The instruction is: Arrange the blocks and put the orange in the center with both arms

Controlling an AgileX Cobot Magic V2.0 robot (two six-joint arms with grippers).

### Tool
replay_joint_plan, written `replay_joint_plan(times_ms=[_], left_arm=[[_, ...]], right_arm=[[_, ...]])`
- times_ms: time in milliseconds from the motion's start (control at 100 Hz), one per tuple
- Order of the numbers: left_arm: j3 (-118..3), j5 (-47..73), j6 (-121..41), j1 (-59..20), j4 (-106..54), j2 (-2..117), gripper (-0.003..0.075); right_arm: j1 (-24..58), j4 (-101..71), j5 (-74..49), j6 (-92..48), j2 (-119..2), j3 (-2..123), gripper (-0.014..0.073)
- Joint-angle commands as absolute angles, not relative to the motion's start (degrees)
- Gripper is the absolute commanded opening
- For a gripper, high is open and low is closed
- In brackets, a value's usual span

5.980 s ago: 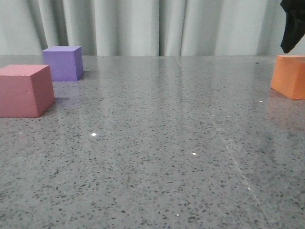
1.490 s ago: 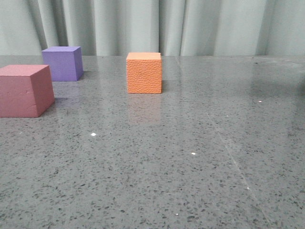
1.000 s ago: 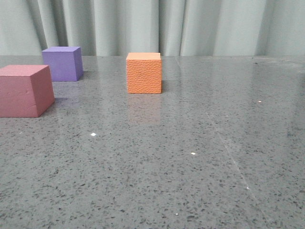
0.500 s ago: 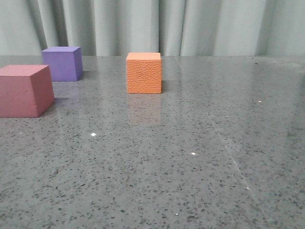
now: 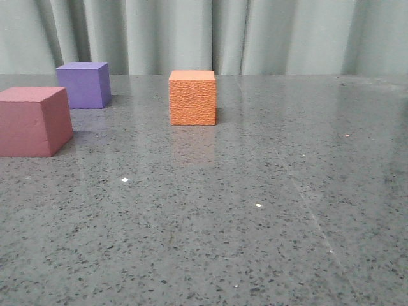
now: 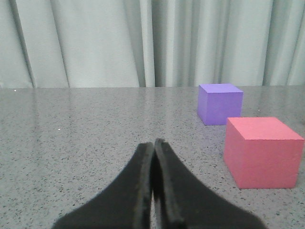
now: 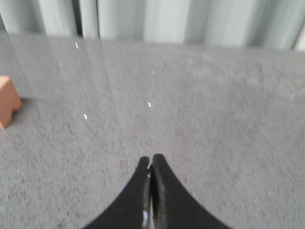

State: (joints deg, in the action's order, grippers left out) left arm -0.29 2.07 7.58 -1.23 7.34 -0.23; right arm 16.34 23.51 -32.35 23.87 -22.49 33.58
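Centrally, toward the far side of the speckled grey table (image 5: pixel 255 210), the orange cube (image 5: pixel 192 97) is seen standing flat on its base, pebbled front face turned to the camera; six seconds earlier it was standing on the table at the right edge of the front view beneath a black pincer, and it has been unmoved over the last second and a half. Left of it, well apart, the purple cube (image 5: pixel 83 85) is set near the curtain (image 5: pixel 204 35), and the pinkish-red cube (image 5: pixel 33 121) is placed nearer the camera, just beside the purple one; both are unchanged from the earlier frames. Neither arm is shown in the front view now. In the left wrist view the left pincer (image 6: pixel 153 145) is seen with fingers pressed together, nothing between them, apart from the pinkish-red and purple cubes. In the right wrist view, which is blurred, the right pincer (image 7: pixel 151 160) is likewise closed and empty above the table, well apart from the orange cube's corner at the frame edge.
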Motion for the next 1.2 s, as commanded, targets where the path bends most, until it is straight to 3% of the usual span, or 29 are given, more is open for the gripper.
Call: replay_joint_plan(times_ms=[0,260,610,1190], left_arm=[[2.9,-2.3,7.7,-1.1,6.9,-2.1,-0.0019],[2.9,-2.3,7.7,-1.1,6.9,-2.1,-0.0019],[2.9,-2.3,7.7,-1.1,6.9,-2.1,-0.0019],[2.9,-2.3,7.7,-1.1,6.9,-2.1,-0.0019]], right_arm=[[13.9,22.2,-19.6,21.6,-18.9,29.0,-0.0067],[7.9,3.0,-11.9,5.8,-7.4,13.0,-0.0067],[6.9,1.9,-1.0,5.5,1.8,-0.8,-0.0067],[6.9,1.7,-1.8,5.5,1.8,-0.8,-0.0067]])
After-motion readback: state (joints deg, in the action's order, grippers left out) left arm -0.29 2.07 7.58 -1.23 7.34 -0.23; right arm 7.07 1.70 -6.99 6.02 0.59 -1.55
